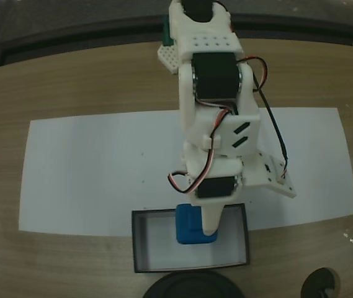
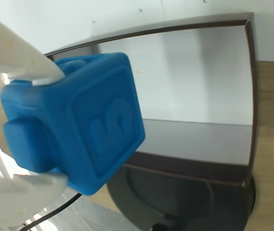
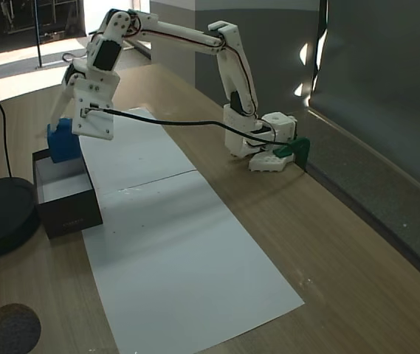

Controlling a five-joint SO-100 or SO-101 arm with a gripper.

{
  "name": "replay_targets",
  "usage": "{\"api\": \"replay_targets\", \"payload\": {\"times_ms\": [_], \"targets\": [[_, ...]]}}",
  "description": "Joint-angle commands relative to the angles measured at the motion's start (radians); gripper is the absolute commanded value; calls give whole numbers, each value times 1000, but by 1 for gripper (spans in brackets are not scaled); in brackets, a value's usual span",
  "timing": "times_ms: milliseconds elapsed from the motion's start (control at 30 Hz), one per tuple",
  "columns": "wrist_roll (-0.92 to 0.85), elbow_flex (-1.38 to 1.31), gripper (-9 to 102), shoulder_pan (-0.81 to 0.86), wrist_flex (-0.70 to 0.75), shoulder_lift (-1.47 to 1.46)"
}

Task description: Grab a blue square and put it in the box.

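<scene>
My gripper [image 2: 57, 127] is shut on the blue square [image 2: 79, 130], a bright blue block with raised faces, pinched between two white fingers [image 2: 28, 67]. In a fixed view the blue square [image 1: 188, 226] hangs over the far half of the box [image 1: 140, 245], a shallow dark-walled tray with a white floor, with the gripper [image 1: 202, 228] partly covering it. From the side, the blue square [image 3: 63, 144] hangs a little above the box's rim, under the gripper [image 3: 66, 131]. It does not touch the floor.
A round black object [image 1: 192, 285] lies just beyond the box's near wall. A small dark disc [image 1: 321, 284] rests on the wood to its right. White paper [image 1: 102, 167] covers the table's middle. The arm's base [image 3: 261, 144] stands at the table's far edge.
</scene>
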Motion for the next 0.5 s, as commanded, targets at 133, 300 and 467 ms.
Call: {"api": "replay_targets", "payload": {"times_ms": [133, 300, 467], "targets": [[61, -169, 19, 11, 5, -104], [61, -209, 27, 12, 66, -98], [61, -331, 13, -2, 230, -28]]}}
